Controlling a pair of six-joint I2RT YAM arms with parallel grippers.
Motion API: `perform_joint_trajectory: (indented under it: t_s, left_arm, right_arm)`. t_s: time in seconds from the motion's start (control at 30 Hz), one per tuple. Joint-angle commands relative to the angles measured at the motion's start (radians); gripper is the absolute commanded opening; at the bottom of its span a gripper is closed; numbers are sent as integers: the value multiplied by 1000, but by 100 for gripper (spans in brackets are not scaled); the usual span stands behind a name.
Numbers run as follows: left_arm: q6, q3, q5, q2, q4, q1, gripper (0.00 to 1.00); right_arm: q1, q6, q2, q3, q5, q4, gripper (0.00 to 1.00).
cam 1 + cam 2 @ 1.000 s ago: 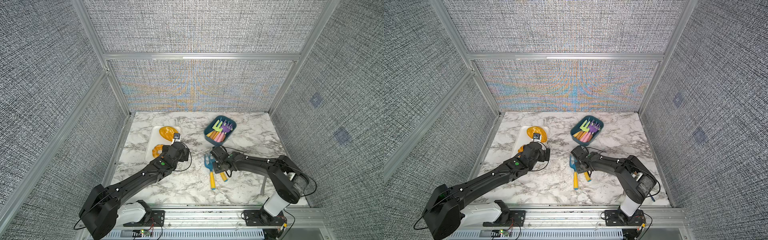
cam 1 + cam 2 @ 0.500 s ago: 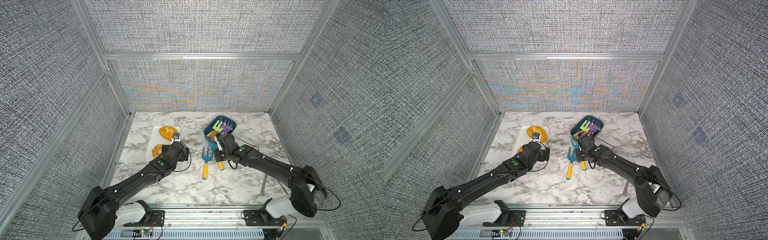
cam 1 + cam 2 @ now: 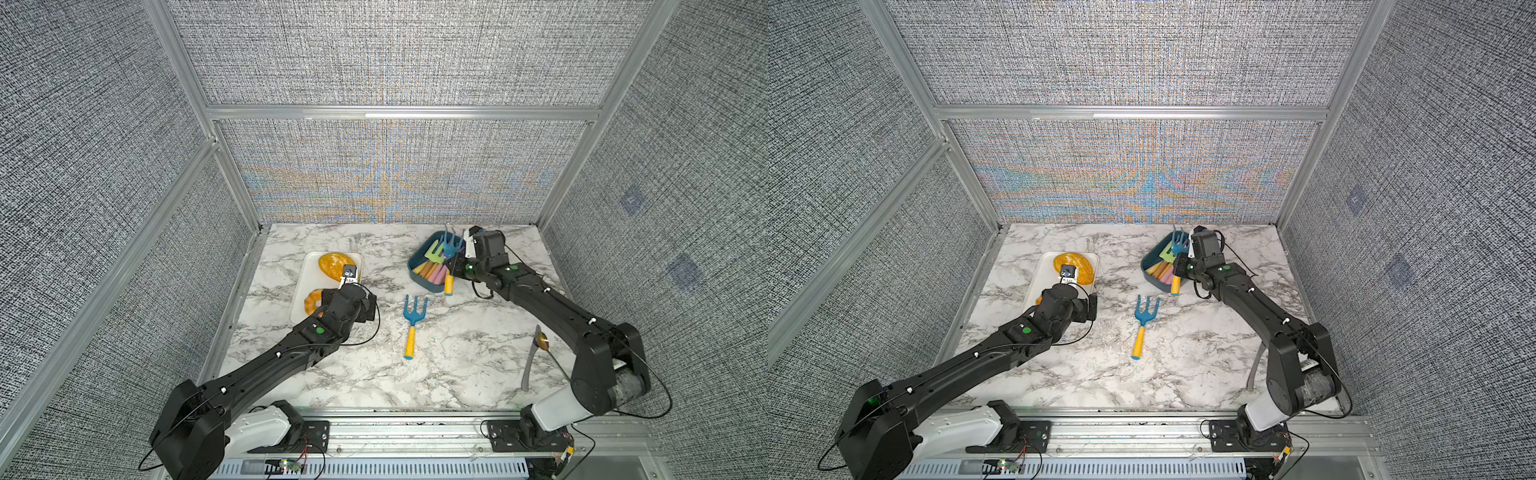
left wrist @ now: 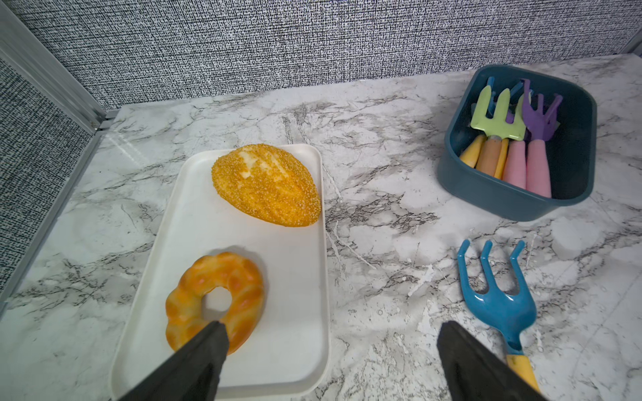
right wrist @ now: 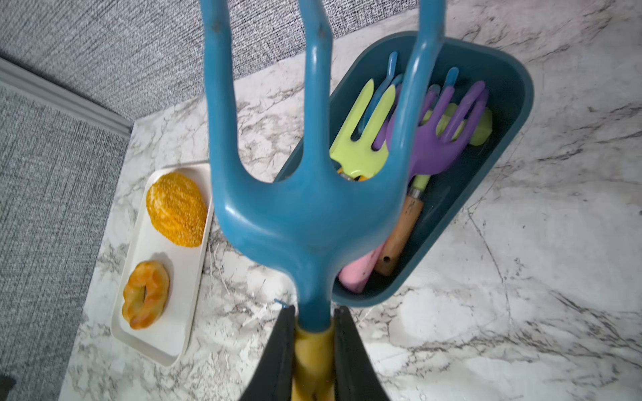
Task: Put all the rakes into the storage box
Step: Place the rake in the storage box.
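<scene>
My right gripper [image 5: 314,312] is shut on the yellow handle of a blue three-tined rake [image 5: 309,215]. In both top views this rake [image 3: 449,246] [image 3: 1179,240] hangs tilted over the dark teal storage box [image 3: 415,272] [image 3: 1147,272] at the back right, tines raised toward the back wall. The box [image 5: 514,90] holds several green, purple and blue rakes with pink and wooden handles. A second blue rake [image 3: 413,318] [image 4: 500,305] lies flat mid-table. My left gripper [image 4: 331,328] stands open and empty, well above the tray.
A white tray [image 3: 301,291] [image 4: 295,312] at the left carries a seeded bread loaf [image 4: 265,185] and a doughnut [image 4: 215,298]. A grey tool [image 3: 528,365] lies near the front right by the right arm's base.
The right arm has lifted one rake from the table's middle and carried it back and to the right, over the storage box. The other rake stays on the table. The left arm is still.
</scene>
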Motion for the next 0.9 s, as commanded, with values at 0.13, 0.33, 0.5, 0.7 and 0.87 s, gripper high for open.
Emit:
perform_joint_trajectory:
  t_s: [0.13,0.33,0.5,0.7,0.87]
  left_arm:
    - [-5,2,-8,0,-6,1,99]
    - [-5,9,10,14,-8,1,99]
    - [-4,11,17,18,-8,1,99]
    - [-1,12,31,21,-8,1,99]
    - [1,13,41,25,-5,1,99]
  right_arm:
    - [-29,163,113,49,-3,113,0]
    - [-39,267,199,67,21,171,0]
    - [-39,323,277,128,37,179,0]
    - [-39,393,355,183,70,182,0]
    - [-20,423,411,254,105,170,0]
